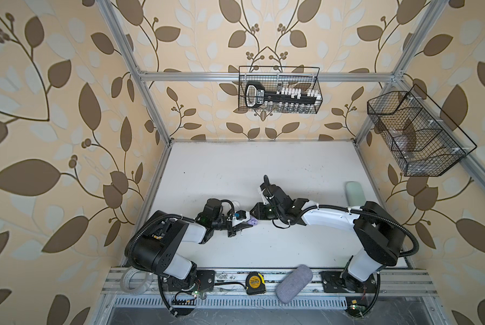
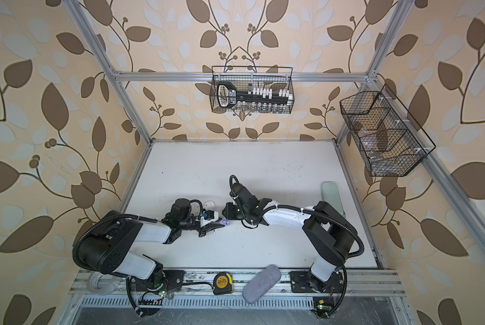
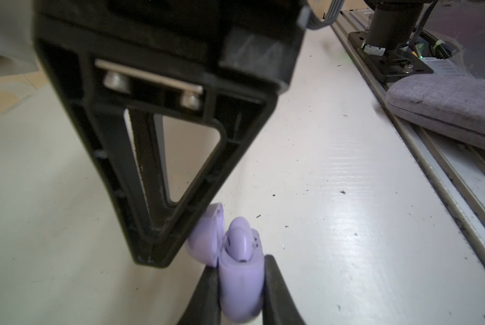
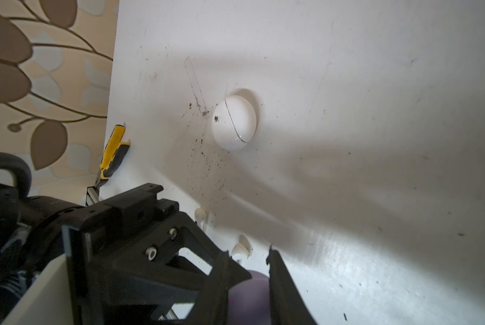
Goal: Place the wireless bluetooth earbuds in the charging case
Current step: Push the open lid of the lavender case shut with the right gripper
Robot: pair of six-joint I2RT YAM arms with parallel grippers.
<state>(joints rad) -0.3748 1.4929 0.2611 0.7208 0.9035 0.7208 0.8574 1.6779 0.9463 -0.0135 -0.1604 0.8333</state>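
Note:
In the left wrist view my left gripper (image 3: 239,267) is shut on the body of a lavender charging case (image 3: 241,292). Its lid (image 3: 207,236) stands open, and lavender earbuds (image 3: 239,239) sit in its wells. My right gripper (image 4: 249,259) meets it from the other side. Its jaws stand slightly apart, with the case's lavender dome (image 4: 249,292) showing between them; contact is unclear. Two white earbuds (image 4: 200,215) (image 4: 239,249) lie on the table beyond, and a shut white case (image 4: 234,122) lies farther on. In both top views the grippers meet mid-table over the lavender case (image 1: 253,222) (image 2: 225,222).
A grey fabric pouch (image 1: 293,282) and a yellow tape measure (image 1: 254,282) lie on the front rail. A pale green case (image 1: 354,192) rests at the table's right edge. Yellow-handled pliers (image 4: 111,154) lie at the table's edge. Wire baskets (image 1: 279,90) (image 1: 416,132) hang on the walls.

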